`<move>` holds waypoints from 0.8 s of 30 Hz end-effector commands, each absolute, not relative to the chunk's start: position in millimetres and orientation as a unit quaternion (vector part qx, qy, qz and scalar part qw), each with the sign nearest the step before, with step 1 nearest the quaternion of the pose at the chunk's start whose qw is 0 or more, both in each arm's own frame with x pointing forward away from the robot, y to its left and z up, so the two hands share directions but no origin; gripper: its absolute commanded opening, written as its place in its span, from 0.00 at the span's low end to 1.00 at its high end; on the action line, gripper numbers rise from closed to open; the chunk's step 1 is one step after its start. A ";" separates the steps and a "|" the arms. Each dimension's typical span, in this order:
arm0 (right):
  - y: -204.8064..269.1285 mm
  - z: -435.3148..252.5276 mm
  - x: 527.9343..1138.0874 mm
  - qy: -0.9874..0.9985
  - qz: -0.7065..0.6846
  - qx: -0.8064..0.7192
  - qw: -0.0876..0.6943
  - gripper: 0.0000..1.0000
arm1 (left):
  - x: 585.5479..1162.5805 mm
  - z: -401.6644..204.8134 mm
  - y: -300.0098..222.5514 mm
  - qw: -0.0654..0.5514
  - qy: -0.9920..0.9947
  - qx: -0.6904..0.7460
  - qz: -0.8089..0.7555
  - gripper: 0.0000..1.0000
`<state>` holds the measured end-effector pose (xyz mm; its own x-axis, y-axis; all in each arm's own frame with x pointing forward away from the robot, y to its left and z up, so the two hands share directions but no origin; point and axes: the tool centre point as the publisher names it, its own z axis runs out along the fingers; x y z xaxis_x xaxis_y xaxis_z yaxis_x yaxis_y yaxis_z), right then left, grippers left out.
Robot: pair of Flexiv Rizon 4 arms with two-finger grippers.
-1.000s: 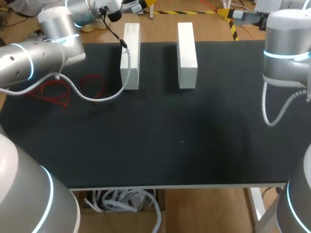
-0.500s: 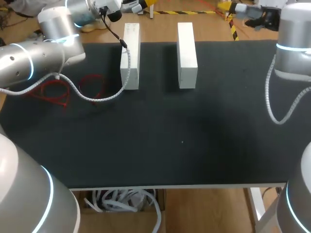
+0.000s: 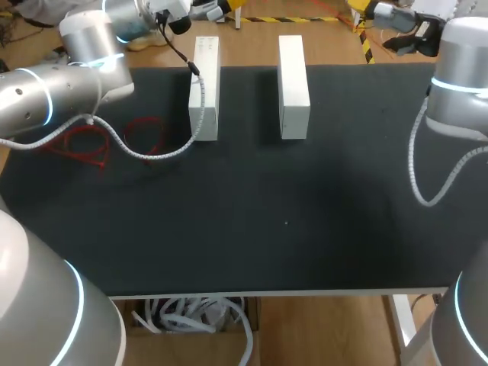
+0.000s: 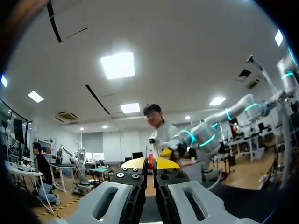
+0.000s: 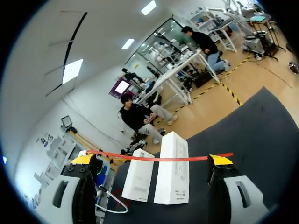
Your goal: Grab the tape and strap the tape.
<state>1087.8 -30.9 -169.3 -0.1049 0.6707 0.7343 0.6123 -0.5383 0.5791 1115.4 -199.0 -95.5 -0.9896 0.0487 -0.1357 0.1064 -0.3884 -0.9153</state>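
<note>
Right gripper [image 5: 152,159], fingers spread wide, and left gripper [image 4: 150,163], tips pressed together, hang beyond the black-topped table [image 3: 305,213]'s far edge, while thin red looped cord [image 3: 103,149] lies ungrabbed near the left edge, the job seemingly under way.

The left arm [image 3: 46,95] hides part of the red cord [image 3: 145,131] on the desk [image 3: 305,221]. The top edge cuts off the left pincer [image 3: 227,7] and right pincer [image 3: 360,7].
</note>
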 end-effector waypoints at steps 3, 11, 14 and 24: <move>-11.9 -174.1 1083.0 0.335 0.579 0.743 0.021 1.00 | 1113.0 -94.8 -199.1 0.020 0.553 0.068 -0.830 0.00; -11.1 -180.8 1095.0 0.243 0.671 0.696 -0.074 1.00 | 1113.0 -94.8 -199.1 0.020 0.553 0.068 -0.830 0.00; -19.8 -185.0 1096.3 0.266 0.679 0.683 -0.052 1.00 | 1113.0 -94.8 -199.1 0.020 0.553 0.068 -0.830 0.00; -26.3 -194.0 1092.3 0.259 0.687 0.672 -0.099 1.00 | 1113.0 -94.8 -199.1 0.020 0.553 0.068 -0.830 0.00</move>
<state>1098.1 -23.3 -191.6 0.1195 0.3603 0.9252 0.5369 -0.8073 0.2450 1115.4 -198.9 -95.5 -0.9896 0.0486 -0.1356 0.1064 -0.3883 -0.9154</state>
